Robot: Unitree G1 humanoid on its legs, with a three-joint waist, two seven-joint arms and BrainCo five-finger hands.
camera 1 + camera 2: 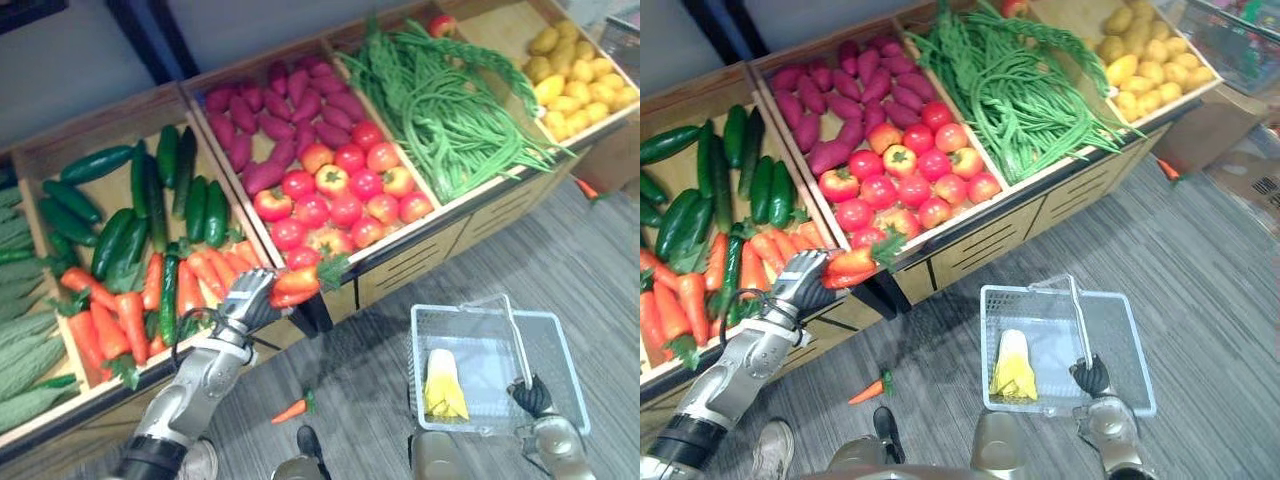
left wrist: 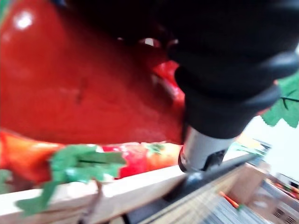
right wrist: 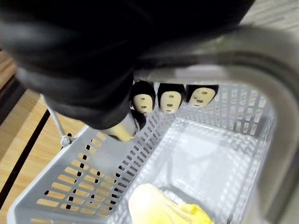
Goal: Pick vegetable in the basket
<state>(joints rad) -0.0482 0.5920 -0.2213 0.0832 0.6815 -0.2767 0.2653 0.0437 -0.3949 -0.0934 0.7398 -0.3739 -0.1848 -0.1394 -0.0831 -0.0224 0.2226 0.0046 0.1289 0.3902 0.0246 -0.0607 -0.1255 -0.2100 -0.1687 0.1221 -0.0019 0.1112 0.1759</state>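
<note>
My left hand point(image 1: 245, 300) is shut on a red-orange carrot-like vegetable point(image 1: 295, 285) with a green leafy top. It holds the vegetable at the front edge of the wooden stand, between the carrot bin and the tomato bin. In the left wrist view the vegetable point(image 2: 84, 84) shows glossy red against the hand. To the right, over the floor, hangs a grey plastic basket point(image 1: 570, 400). My right hand point(image 1: 532, 397) is shut on its raised handle point(image 1: 512, 340), fingers point(image 3: 170, 99) curled under the bar. A pale yellow vegetable point(image 1: 443, 385) lies inside the basket.
The wooden stand holds bins of cucumbers point(image 1: 130, 200), carrots point(image 1: 120, 310), purple sweet potatoes point(image 1: 280, 110), tomatoes point(image 1: 340, 195), green beans point(image 1: 440, 100) and yellow potatoes point(image 1: 575, 80). A small carrot point(image 1: 292, 408) lies on the grey floor between stand and basket.
</note>
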